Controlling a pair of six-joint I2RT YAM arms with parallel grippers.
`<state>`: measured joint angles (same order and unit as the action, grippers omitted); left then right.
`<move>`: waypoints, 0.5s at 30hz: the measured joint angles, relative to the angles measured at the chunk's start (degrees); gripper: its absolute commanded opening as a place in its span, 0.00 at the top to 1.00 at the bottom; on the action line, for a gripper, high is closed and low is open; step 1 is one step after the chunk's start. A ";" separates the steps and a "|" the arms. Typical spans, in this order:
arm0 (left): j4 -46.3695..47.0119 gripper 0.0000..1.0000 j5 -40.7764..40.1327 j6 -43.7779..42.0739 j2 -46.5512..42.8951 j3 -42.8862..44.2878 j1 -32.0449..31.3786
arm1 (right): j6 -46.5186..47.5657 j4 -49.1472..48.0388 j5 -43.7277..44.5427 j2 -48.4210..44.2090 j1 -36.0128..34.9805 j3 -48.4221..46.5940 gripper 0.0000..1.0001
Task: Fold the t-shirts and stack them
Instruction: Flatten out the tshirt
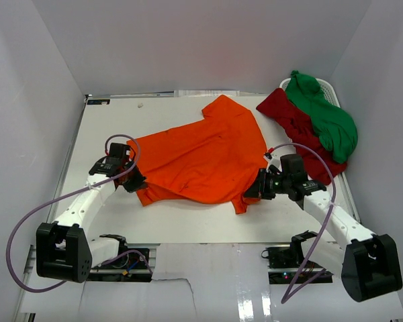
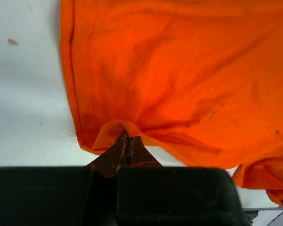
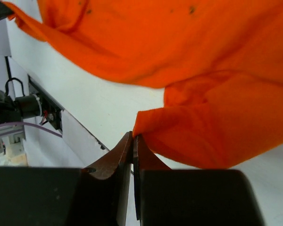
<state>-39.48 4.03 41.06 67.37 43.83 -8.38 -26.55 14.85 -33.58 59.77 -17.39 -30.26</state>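
The orange t-shirt (image 1: 201, 154) lies spread and rumpled across the middle of the white table (image 1: 107, 127). My left gripper (image 1: 136, 181) is shut on its near left edge; in the left wrist view the cloth (image 2: 179, 70) rises in a small tent over the closed tips (image 2: 128, 136). My right gripper (image 1: 250, 191) is shut on the near right corner, and the right wrist view shows a fold of orange cloth (image 3: 203, 122) pinched at the tips (image 3: 133, 137). The dark red t-shirt (image 1: 292, 124) and the green t-shirt (image 1: 326, 117) are heaped together at the back right.
A white basket (image 1: 330, 88) stands under the red and green heap at the table's right edge. White walls close in the left, back and right sides. Cables loop from both arms near the front edge.
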 measured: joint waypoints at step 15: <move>-16.00 1.00 -12.72 1.38 3.23 8.52 1.40 | 0.42 20.00 18.91 -15.13 -0.07 1.79 0.92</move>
<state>-55.48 -8.69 42.44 70.61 52.36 -6.98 -26.13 34.85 -14.68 44.64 -17.45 -28.47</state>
